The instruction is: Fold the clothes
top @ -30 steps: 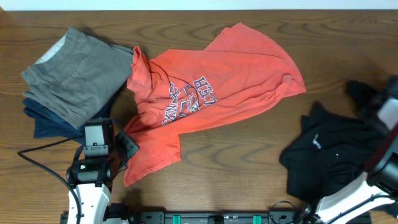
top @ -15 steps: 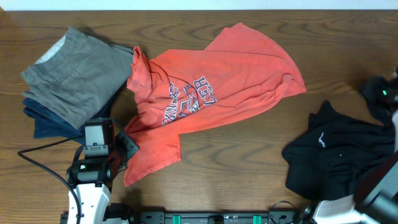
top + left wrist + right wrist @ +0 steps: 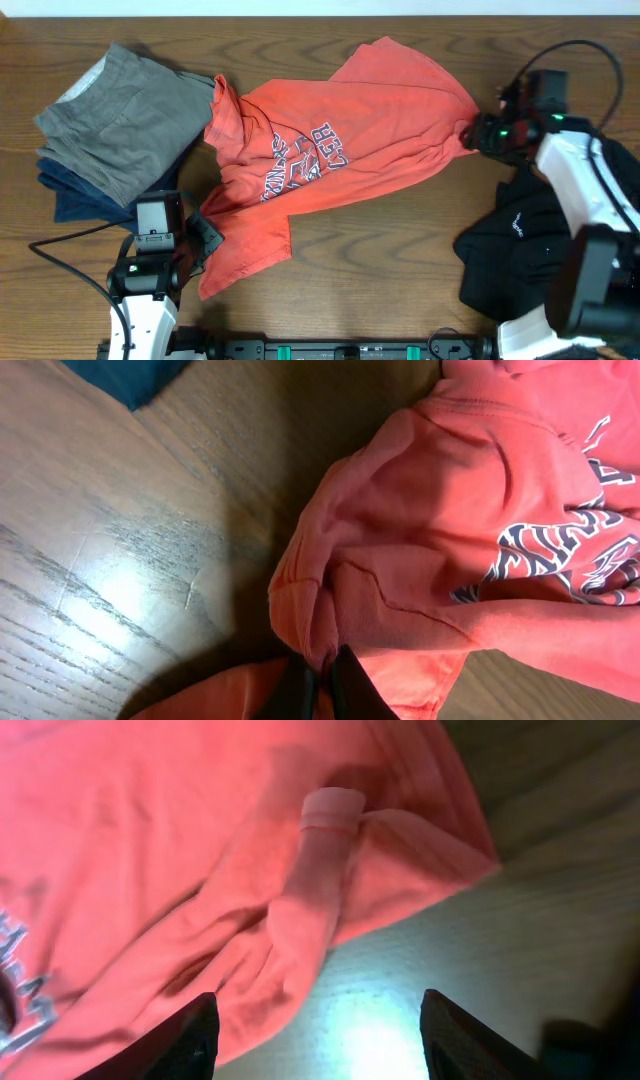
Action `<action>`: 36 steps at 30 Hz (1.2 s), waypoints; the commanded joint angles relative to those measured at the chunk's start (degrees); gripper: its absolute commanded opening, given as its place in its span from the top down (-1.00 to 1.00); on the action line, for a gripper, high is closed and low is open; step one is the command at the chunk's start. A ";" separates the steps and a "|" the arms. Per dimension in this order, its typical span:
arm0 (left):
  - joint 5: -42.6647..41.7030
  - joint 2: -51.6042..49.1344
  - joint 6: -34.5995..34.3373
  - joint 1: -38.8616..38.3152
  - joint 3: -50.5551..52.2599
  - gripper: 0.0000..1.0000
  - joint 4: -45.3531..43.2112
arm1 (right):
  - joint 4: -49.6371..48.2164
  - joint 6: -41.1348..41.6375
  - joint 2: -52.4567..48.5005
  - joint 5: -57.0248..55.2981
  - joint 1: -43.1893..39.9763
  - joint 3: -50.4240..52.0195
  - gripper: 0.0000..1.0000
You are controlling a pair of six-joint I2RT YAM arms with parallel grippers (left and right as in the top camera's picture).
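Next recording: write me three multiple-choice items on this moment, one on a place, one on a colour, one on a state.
1. Where does the folded stack lie?
A. left of the red T-shirt
B. right of it
C. on top of it

2. What colour is the stack's top piece?
A. navy
B. grey
C. white

3. How is the right tool?
A. open over the T-shirt's corner
B. shut on the T-shirt
C. shut on the stack

Answers: 1 A, the overhead view shows it at the shirt's left; 2 B, navy shows only underneath; 3 A, the right wrist view shows it spread wide, nothing clamped.
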State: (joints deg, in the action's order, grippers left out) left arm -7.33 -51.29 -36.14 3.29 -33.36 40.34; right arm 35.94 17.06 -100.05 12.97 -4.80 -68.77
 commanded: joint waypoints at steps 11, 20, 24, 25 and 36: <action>0.31 -0.07 0.35 -1.11 0.04 0.88 0.79 | -10.95 9.11 -9.16 -0.28 1.84 0.31 -0.12; 0.31 -0.07 0.35 -1.11 0.04 0.88 0.76 | -13.33 9.11 -9.14 -0.31 1.84 0.31 -0.06; 0.31 -0.17 0.35 -1.11 0.04 0.88 0.76 | -13.51 9.11 -9.14 -0.28 1.88 0.31 0.05; 0.31 -0.22 0.35 -1.11 0.04 0.88 0.76 | -13.51 9.09 -9.14 -0.31 1.88 0.31 0.08; 0.31 -0.22 0.35 -1.11 0.04 0.88 0.76 | -13.90 9.09 -9.14 -0.07 1.88 0.31 0.52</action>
State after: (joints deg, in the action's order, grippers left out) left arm -7.31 -51.29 -36.14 2.39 -33.36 40.80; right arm 22.00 26.11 -109.14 12.43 -3.51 -68.55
